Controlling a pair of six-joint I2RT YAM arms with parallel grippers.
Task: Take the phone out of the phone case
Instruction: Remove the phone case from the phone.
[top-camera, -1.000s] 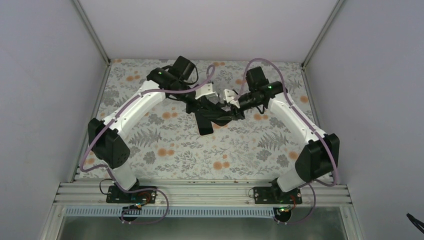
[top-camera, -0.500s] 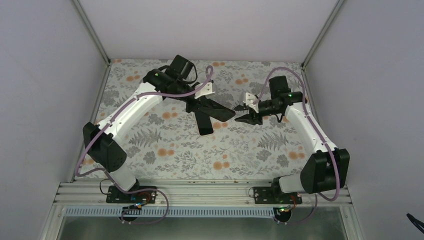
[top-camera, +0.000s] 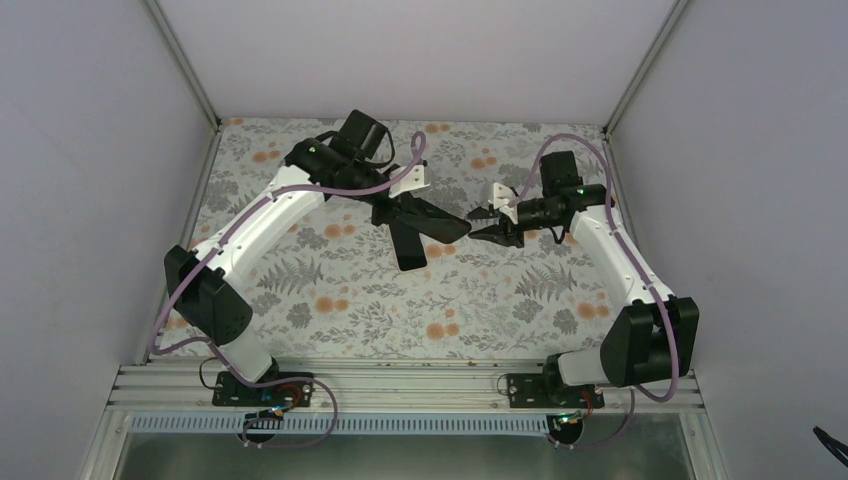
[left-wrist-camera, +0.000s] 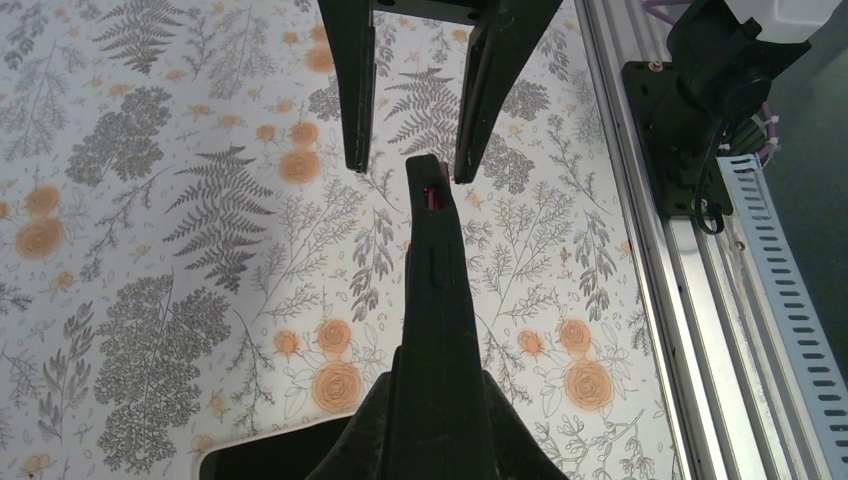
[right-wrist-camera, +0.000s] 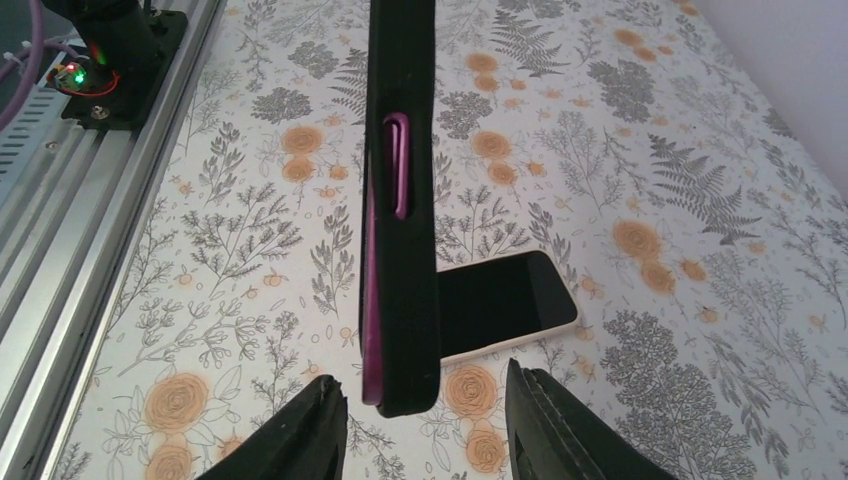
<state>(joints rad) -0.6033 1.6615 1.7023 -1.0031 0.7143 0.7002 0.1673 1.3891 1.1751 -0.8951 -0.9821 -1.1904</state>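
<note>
While the left gripper (left-wrist-camera: 437, 400) pinches the phone case (right-wrist-camera: 402, 200) on edge above the table (right-wrist-camera: 200, 250), the phone (right-wrist-camera: 505, 300) lies flat below, already out (glass up). The right gripper (right-wrist-camera: 420, 400) is spread and flanks the case's free end. Extraction looks done; next, probably set the case down clear of the phone.

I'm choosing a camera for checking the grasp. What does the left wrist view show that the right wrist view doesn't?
Only the left wrist view: the left gripper clamped on the phone case, and the open right gripper seen head-on, flanking the case's tip. Only the right wrist view: a long purple strip down the case's edge, and the phone's rounded end lying flat. Both: the case held edge-on above the floral table, the phone out of it.
</note>
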